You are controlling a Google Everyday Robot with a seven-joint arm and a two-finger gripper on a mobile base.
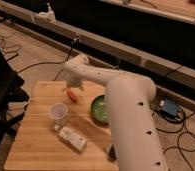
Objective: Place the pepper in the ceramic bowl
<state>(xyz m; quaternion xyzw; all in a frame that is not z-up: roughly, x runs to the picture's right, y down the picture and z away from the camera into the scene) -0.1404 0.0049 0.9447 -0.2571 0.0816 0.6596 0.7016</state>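
Note:
The pepper (72, 95) is a small orange-red tapered thing lying on the wooden table (36, 135), towards the back. The ceramic bowl (99, 109) is dark green with a lighter green inside and stands right of the pepper, partly hidden behind my white arm (126, 115). My gripper (71, 83) hangs at the end of the arm, just above and behind the pepper, close to it.
A small translucent cup (58, 113) stands in front of the pepper. A white bottle (71, 138) lies on its side nearer the front. A dark object (111, 151) lies at the front by the arm. A black chair (3, 90) stands left of the table.

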